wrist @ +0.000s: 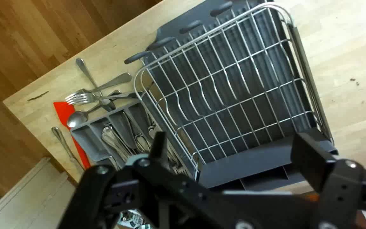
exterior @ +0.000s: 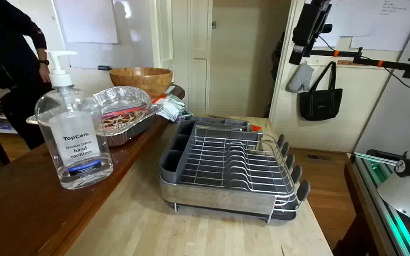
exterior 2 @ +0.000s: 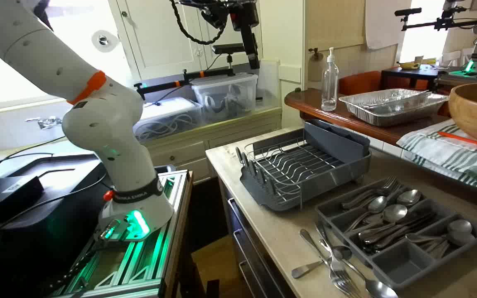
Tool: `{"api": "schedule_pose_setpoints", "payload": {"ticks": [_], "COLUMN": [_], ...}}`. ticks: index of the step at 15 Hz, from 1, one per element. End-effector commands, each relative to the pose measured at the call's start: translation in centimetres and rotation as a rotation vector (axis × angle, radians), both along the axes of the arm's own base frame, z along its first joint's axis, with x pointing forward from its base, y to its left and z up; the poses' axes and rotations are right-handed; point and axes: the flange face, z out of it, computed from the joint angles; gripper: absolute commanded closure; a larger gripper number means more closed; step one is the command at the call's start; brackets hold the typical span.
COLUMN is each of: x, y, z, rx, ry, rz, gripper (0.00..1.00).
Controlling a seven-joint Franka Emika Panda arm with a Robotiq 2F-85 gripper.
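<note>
My gripper [wrist: 233, 149] is open and empty, its two black fingers wide apart in the wrist view. It hangs high in the air in both exterior views [exterior: 299, 53] [exterior 2: 251, 49]. A grey dish rack with silver wires [exterior: 219, 198] [exterior 2: 333, 182] [wrist: 224, 109] stands empty on the light wooden counter, below and apart from the gripper. Beside it lies a grey cutlery tray [exterior 2: 404, 263] [wrist: 87, 141] with spoons and forks. Several loose forks and spoons [exterior 2: 336, 265] [wrist: 91, 97] lie on the counter by the tray. A red spatula [wrist: 64, 114] lies there too.
A brown table [exterior: 9, 199] adjoins the counter. It bears a sanitizer bottle [exterior: 80, 142] [exterior 2: 329, 85], a foil pan [exterior: 130, 133] [exterior 2: 387, 111], a wooden bowl [exterior: 141, 78] [exterior 2: 476, 109] and a striped towel [exterior 2: 441, 140]. A person [exterior: 9, 53] stands behind it.
</note>
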Motion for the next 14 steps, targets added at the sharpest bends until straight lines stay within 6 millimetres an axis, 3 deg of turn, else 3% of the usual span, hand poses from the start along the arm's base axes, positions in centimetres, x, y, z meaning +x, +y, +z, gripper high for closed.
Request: {"api": "schedule_pose_setpoints", "payload": {"ticks": [1,6,9,14], "x": [0.0,0.0,-0.6,-5.0], "y": [0.0,0.0,-4.2,-13.5], "z": [0.1,0.1,-0.5,-3.0], "rx": [-0.001,-0.001,-0.015,0.054], "ry": [0.001,0.001,-0.059,-0.067], "rz": [0.0,0.0,-0.176,-0.436], "gripper": [0.0,0.0,0.0,0.0]}}
